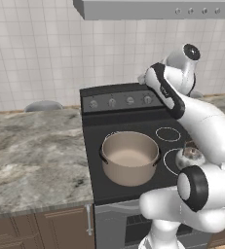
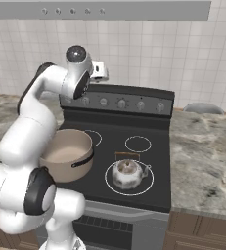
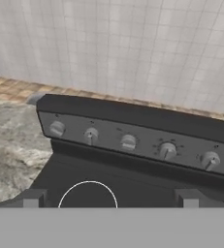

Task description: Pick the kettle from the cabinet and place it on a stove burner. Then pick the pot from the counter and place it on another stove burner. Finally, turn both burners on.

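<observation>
The pot (image 2: 66, 155) sits on the stove's (image 2: 148, 128) front-left burner, and the kettle (image 2: 128, 173) on the front-right ring near the front edge, so both placements look done. The gripper (image 3: 109, 197), jaws wide apart and holding nothing, faces the back panel's knobs (image 3: 128, 143), presumably to switch the burners on.
</observation>
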